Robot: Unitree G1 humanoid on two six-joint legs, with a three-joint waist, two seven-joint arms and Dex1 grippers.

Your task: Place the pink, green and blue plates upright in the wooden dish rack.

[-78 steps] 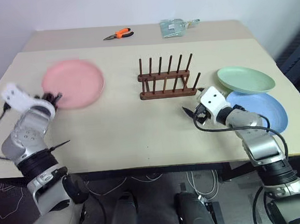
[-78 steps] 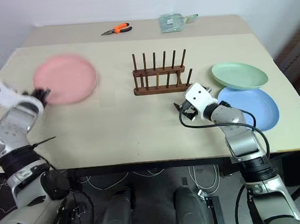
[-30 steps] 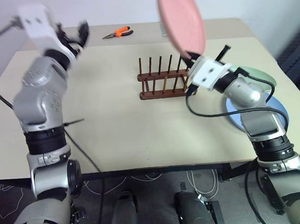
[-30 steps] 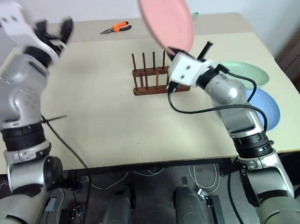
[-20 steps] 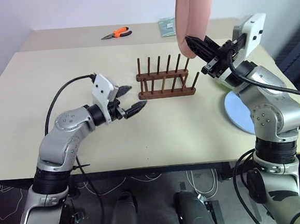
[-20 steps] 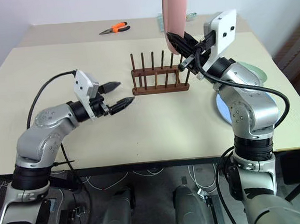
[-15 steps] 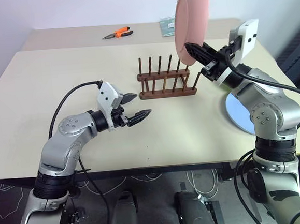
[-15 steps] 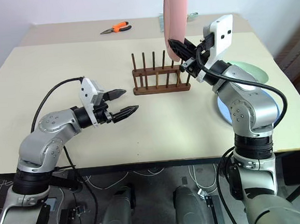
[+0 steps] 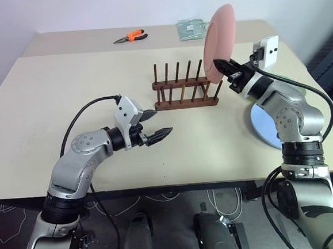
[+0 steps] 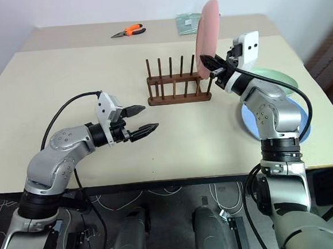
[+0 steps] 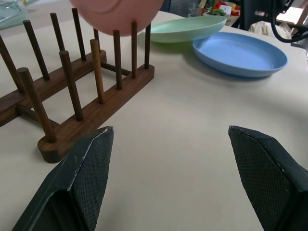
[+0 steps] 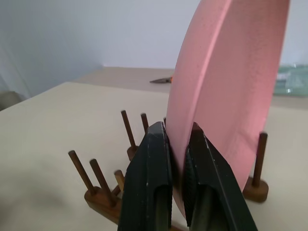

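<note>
Step in hand: racking the first plate. The right hand (image 10: 211,61) is clamped on the rim of the pink plate (image 10: 206,26), its two black fingers (image 12: 153,159) pinching the edge from either side. The plate stands upright, edge-on to the head camera, and hangs over the right end of the wooden rack (image 9: 185,90), its lower rim just above the last pegs. Whether the rim touches a peg yet is not clear; in the right wrist view it looks to sit between pegs but not down on the rails.

The left hand (image 9: 158,125) is wide open and holds nothing. It hovers low over the bench (image 9: 65,80) in front of the rack's left end, pointing toward the rack.

The green plate (image 11: 187,29) and the blue plate (image 11: 239,53) lie flat on the bench to the right of the rack, the green one overlapping the blue one's far edge, both untouched. Orange pliers (image 9: 131,37) and a clear packet (image 9: 192,29) sit at the far edge, well apart from the work.

Judged progress: none of the three plates is racked yet.

Next move likely calls for lowering the pink plate straight down into a slot between two peg pairs, keeping it vertical so it clears the pegs, and letting go only once it rests on the rails. The free left hand could steady the rack.
</note>
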